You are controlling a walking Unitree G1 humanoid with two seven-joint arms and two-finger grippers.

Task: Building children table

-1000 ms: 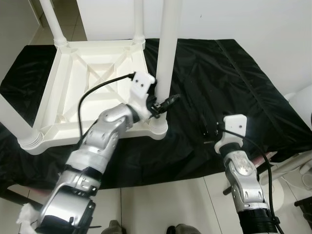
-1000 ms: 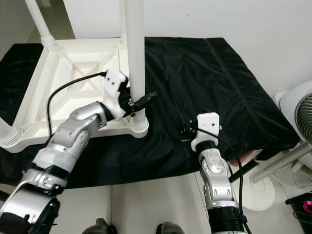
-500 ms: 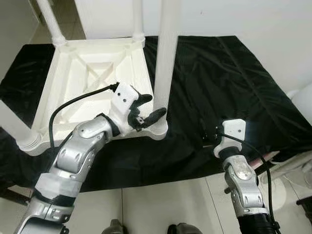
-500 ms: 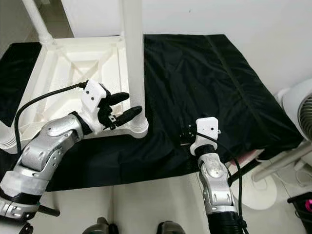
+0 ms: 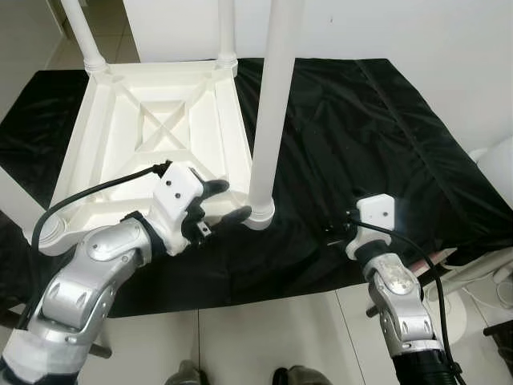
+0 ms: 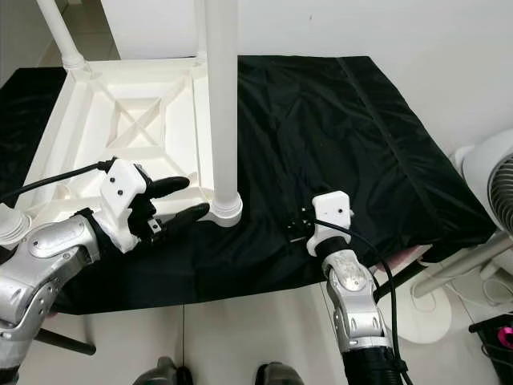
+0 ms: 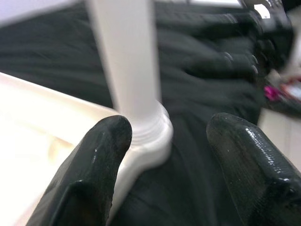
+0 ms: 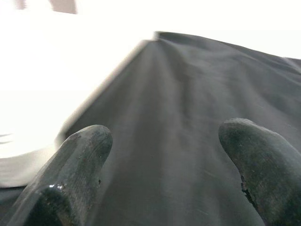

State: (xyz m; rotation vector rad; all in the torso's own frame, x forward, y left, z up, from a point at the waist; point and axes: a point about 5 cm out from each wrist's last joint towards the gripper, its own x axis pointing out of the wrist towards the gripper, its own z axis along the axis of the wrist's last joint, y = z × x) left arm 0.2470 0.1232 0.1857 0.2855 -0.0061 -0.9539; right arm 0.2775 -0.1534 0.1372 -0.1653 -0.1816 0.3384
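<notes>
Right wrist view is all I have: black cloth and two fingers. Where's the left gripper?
Observer: The left gripper is open, beside the base of the near table leg, not around it.
Operator: Is that leg seated?
Observer: It stands upright in the corner socket of the upturned white table.
Operator: Other legs?
Observer: Two more stand at the far corners, one at the far left; a fourth socket sits at the near left, its leg cut off by the frame.
Operator: And my gripper?
Observer: The right gripper hovers open over the black cloth, right of the table.
</notes>
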